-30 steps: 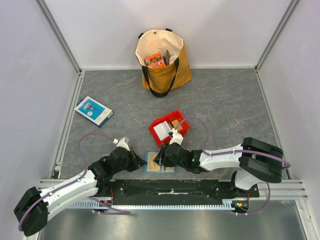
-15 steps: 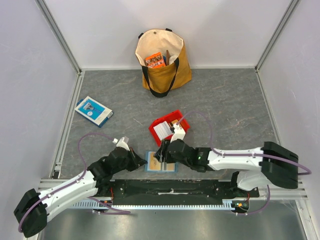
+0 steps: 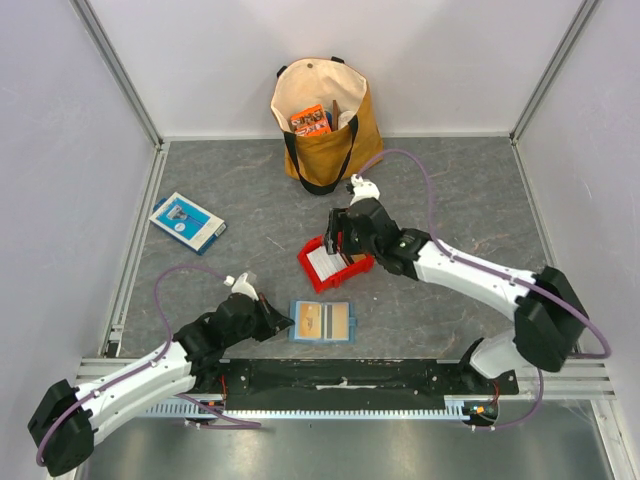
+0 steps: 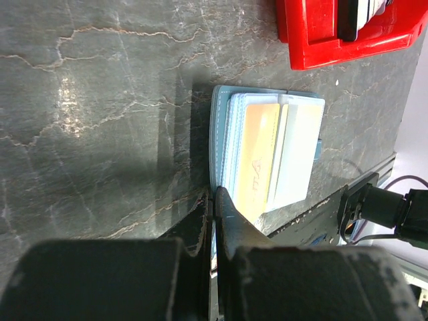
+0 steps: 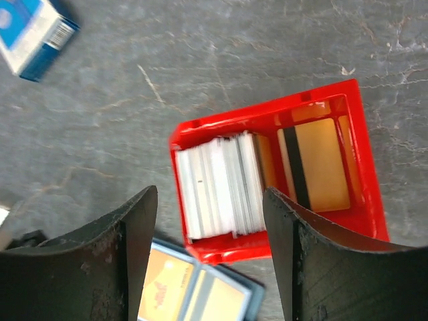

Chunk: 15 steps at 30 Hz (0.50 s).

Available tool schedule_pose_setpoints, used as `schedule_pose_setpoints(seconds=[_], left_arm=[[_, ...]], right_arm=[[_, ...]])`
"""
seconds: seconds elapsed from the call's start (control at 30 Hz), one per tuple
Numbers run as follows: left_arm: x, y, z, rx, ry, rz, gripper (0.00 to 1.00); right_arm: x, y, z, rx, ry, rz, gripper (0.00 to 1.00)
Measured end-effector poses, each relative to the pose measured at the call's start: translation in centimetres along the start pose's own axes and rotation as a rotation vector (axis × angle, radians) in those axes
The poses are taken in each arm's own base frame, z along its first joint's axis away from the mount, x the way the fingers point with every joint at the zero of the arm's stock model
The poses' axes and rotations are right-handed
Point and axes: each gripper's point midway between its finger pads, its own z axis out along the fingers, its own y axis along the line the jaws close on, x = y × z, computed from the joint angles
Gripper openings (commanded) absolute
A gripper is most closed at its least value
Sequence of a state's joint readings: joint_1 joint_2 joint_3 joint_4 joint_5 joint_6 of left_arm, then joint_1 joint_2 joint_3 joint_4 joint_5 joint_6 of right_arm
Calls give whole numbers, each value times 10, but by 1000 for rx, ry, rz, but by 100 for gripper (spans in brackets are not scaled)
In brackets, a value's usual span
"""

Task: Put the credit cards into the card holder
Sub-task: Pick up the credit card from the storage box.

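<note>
Your right jaws, now open, have swung from the wallet (image 3: 322, 322) to the bin (image 5: 267, 107), likely for 1 more card (image 5: 217, 187); left jaws closed.

The shut left claw (image 4: 213, 195) touches the card holder (image 4: 218, 127) (a tan credit card (image 4: 257, 160) tucked inside).

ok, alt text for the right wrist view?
The open right gripper hovers over a red bin holding a stack of white cards beside a tan card with a black stripe. Below the bin, part of the open wallet shows, with cards in it; a blue-and-white box lies top left on the grey table.
</note>
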<state>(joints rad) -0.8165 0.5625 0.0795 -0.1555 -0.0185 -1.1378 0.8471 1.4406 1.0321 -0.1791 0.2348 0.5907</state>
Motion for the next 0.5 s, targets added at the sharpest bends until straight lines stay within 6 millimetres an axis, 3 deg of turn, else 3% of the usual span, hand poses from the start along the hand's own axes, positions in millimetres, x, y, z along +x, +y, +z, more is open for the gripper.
schedule_pose_setpoints(seconds=[0.27, 0.5], left_arm=[[-2, -1, 0, -5, -5, 0, 2], [-3, -3, 0, -5, -5, 0, 2]], right_arm=[[36, -55, 43, 71, 199, -55, 72], [27, -91, 49, 76, 232, -31, 73]])
